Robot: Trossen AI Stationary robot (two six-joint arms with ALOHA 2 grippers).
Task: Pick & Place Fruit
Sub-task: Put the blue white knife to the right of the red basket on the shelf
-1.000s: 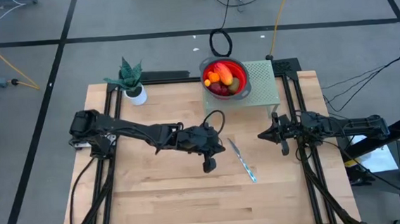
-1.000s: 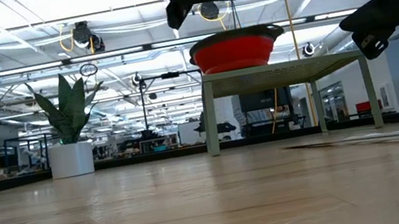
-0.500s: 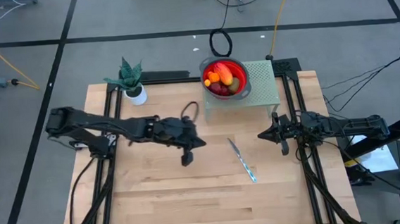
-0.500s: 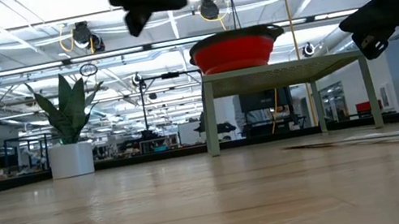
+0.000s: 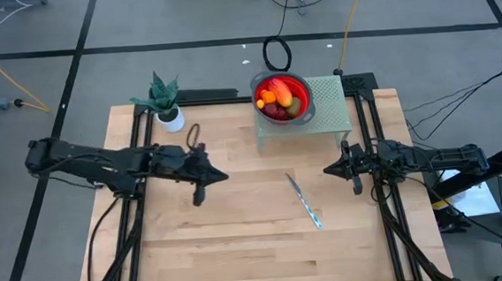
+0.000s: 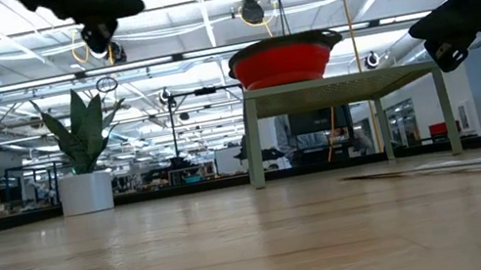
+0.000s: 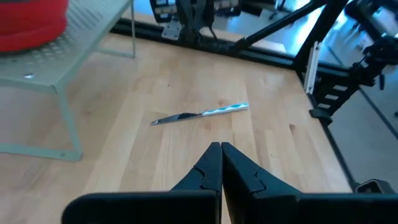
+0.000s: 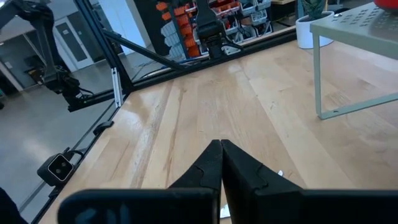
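We note the left arm pulling back fast: a second ago its pincer hung near the table's middle, just beside the knife; now the left pincer (image 5: 199,195) sits well toward nine o'clock, closed and empty, its fingertips pressed together in the left wrist view. The right pincer (image 5: 357,186) has not shifted at all; it stays closed, holding nothing, at about three o'clock over the table (image 5: 241,247).

The fruit (image 5: 279,99) lies heaped in the red bowl (image 5: 301,87), which stands on the pale green rack (image 5: 330,99) at roughly one o'clock of the table. We see orange, dark red and olive pieces there; none is on the table. The knife (image 5: 305,201) lies flat on the wood between the two arms, apart from both.

Our reading: with the fruit all in the bowl and the left arm retreating empty, either the placing is finished or it has not begun; we cannot tell which.

Pose: the left arm stretches high from nine o'clock, forearm nearly level, pincer tipped downward above bare wood, below the potted plant (image 5: 166,100). The right arm is folded in short, pincer pointing toward the centre.
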